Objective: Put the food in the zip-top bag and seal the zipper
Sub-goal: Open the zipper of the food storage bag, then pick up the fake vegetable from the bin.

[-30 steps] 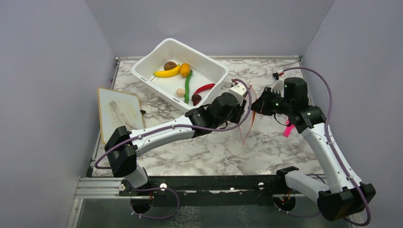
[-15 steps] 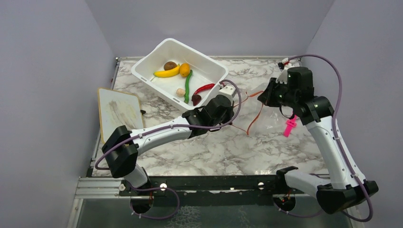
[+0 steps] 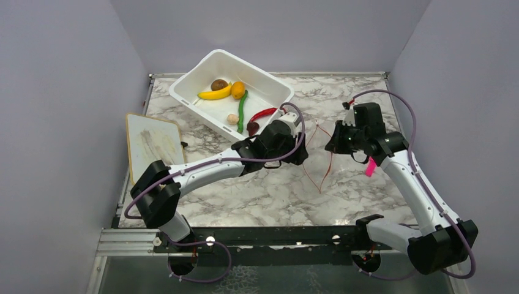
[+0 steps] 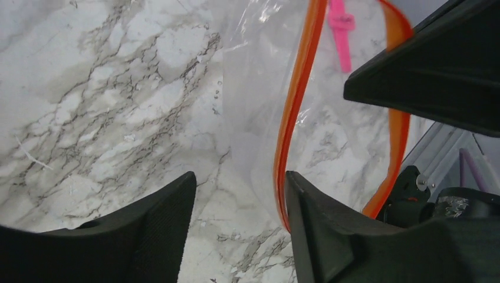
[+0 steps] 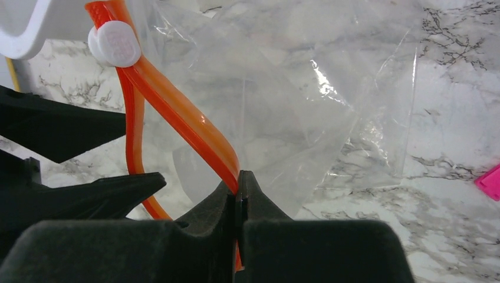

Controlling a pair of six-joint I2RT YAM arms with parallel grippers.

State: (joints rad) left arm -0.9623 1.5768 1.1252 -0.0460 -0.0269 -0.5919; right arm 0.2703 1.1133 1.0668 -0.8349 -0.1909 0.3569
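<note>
The zip-top bag (image 5: 306,100) is clear, and its mouth hangs open between my two grippers. My right gripper (image 5: 239,180) is shut on the orange-red zipper (image 5: 194,130), just below its white slider (image 5: 115,42). My left gripper (image 4: 239,194) is open, with the zipper (image 4: 295,100) running just beside its right finger; it grips nothing. In the top view the left gripper (image 3: 301,152) and the right gripper (image 3: 331,144) face each other across the zipper loop (image 3: 319,174). The banana (image 3: 215,94), orange fruit (image 3: 238,89), green pod (image 3: 243,111), red chili (image 3: 262,114), brown ball (image 3: 219,84), mushroom (image 3: 232,118) and dark red piece (image 3: 253,127) lie in the white tub (image 3: 190,82).
A framed whiteboard (image 3: 153,144) lies at the table's left edge. A pink clip (image 3: 371,166) lies on the marble under my right arm, and shows in the right wrist view (image 5: 489,180). Grey walls close in on three sides.
My right gripper has swung out and back with the zipper edge and now sits lower and nearer. My left gripper has come down and opened wider.
</note>
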